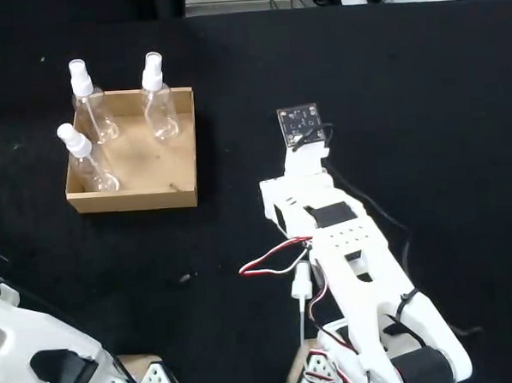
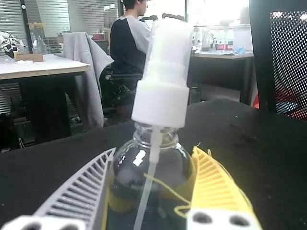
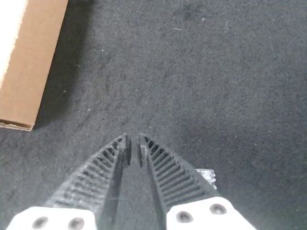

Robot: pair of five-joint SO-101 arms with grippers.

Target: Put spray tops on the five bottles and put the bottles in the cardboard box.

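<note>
Since a spray top (image 2: 163,81) is being carried on the neck of a bottle (image 2: 144,179) that is clamped in the left gripper (image 2: 154,152), fastening that top is being judged the step in hand, with boxing to follow.

Handling, largest first:
- Cardboard box (image 1: 132,199), on the black table (image 1: 423,105): a rear-left bottle (image 1: 93,106), a rear-right bottle (image 1: 158,98) and a front-left bottle (image 1: 87,162) are being housed in it, all capped. Its front-right part is being left free and is being judged the best landing place.
- Right arm (image 1: 354,263): it is being shown stretched over the middle of the table, to the right of the box.
- Right gripper (image 3: 134,143): its jaws are being held almost closed on nothing, above bare cloth. Opening is being advised before any approach. The collar is being advised as the grip point, not the nozzle.
- Left gripper: its fingers are being pressed against both sides of the bottle's body. A firm hold is being advised, so that the bottle is not spun while the top is being turned.

Appearance:
- Bottle: clear, round-shouldered and apparently empty. It is being held clear of the box.
- Spray top: white, with a broad collar and a narrower head. Bare neck is being shown beneath the collar, so the top is being judged not fully seated.
- Dip tube (image 2: 152,158): thin and white, it is being seen running down through the neck.
</note>
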